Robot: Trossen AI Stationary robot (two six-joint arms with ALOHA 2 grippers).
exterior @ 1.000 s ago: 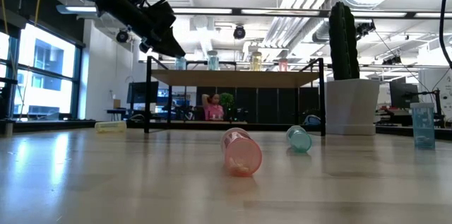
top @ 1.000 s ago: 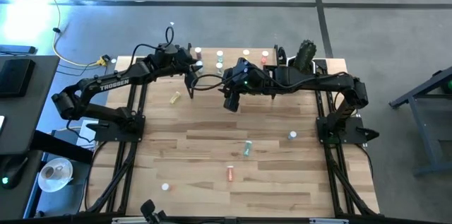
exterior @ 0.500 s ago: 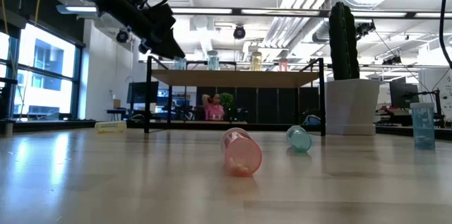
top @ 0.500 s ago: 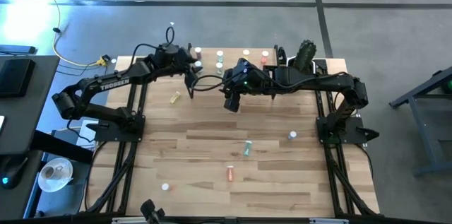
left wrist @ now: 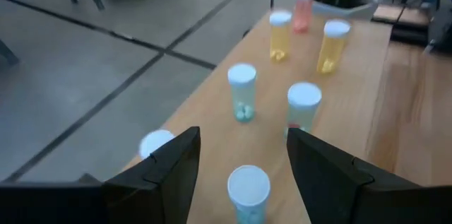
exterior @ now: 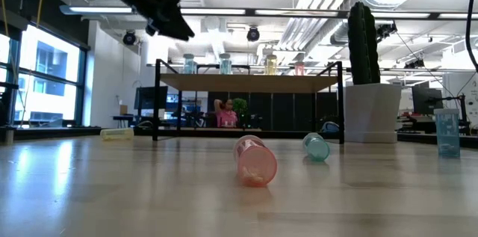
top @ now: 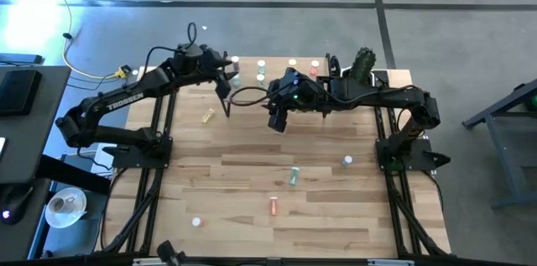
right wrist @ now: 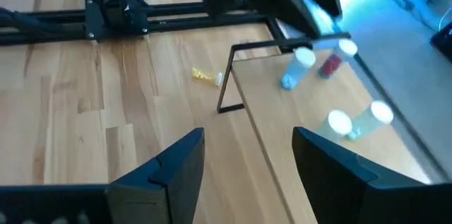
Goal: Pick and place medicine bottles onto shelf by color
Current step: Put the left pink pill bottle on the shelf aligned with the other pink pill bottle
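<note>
The shelf (top: 277,73) stands at the table's far edge. Several medicine bottles stand upright on it: blue ones (left wrist: 242,91), yellow ones (left wrist: 280,34) and a pink one (left wrist: 304,8). My left gripper (left wrist: 242,139) hangs open above the shelf's left end (top: 225,66), over a white-capped blue bottle (left wrist: 248,192) without touching it. My right gripper (top: 277,122) is open in the air just in front of the shelf's middle (right wrist: 247,139). On the table lie a yellow bottle (top: 207,116), a green one (top: 294,175), a red one (top: 273,206) and a blue-white one (top: 347,160).
A white pot with a cactus (exterior: 371,110) stands at the shelf's right end. In the low view the red bottle (exterior: 254,161) and the green one (exterior: 317,147) lie on their sides in the foreground. A small white-capped bottle (top: 196,221) sits near the front left.
My left gripper has risen off the shelf's left end. The blue bottle under it stays standing on the shelf.
</note>
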